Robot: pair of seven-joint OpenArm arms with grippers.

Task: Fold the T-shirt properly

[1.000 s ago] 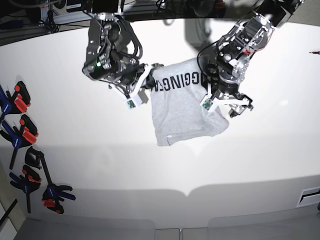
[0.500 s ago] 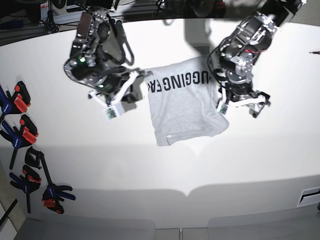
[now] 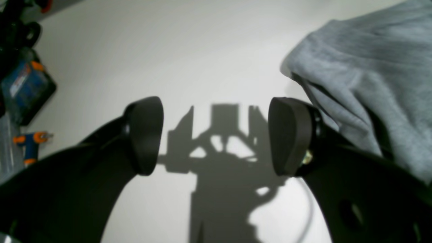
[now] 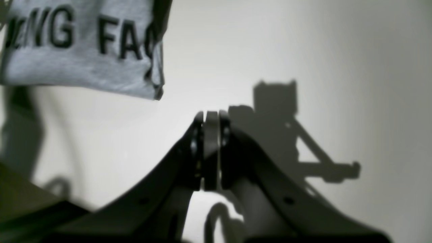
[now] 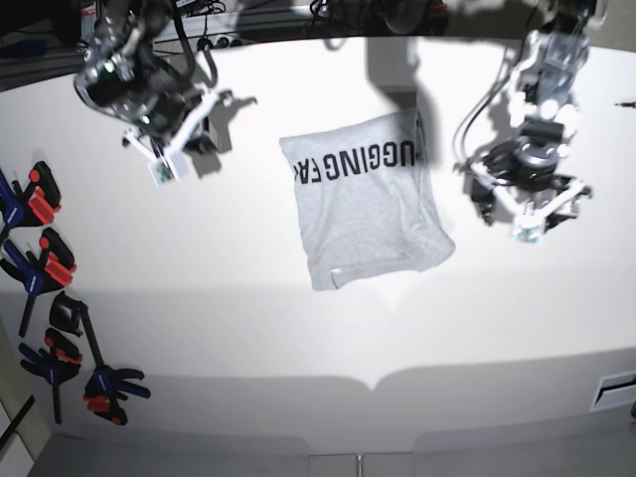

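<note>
The grey T-shirt (image 5: 363,204) lies folded into a rough rectangle in the middle of the white table (image 5: 248,328), black lettering up along its far edge. My left gripper (image 5: 530,204) hovers to the shirt's right, apart from it. In the left wrist view its jaws (image 3: 216,135) stand wide open and empty over bare table, with a shirt corner (image 3: 371,67) at the upper right. My right gripper (image 5: 204,139) is off to the far left of the shirt. It (image 4: 211,118) is shut on nothing, and the lettered shirt edge (image 4: 67,50) shows beyond it.
Several black clamps with orange and blue grips (image 5: 40,268) lie along the table's left edge, and other tools show in the left wrist view. Cables and equipment (image 5: 328,15) line the far edge. Strong arm shadows fall on the table.
Both arms have drawn away from the shirt, the right one to the far left and up, the left one to the right. The shirt's left edge is uncovered and lies flat.
</note>
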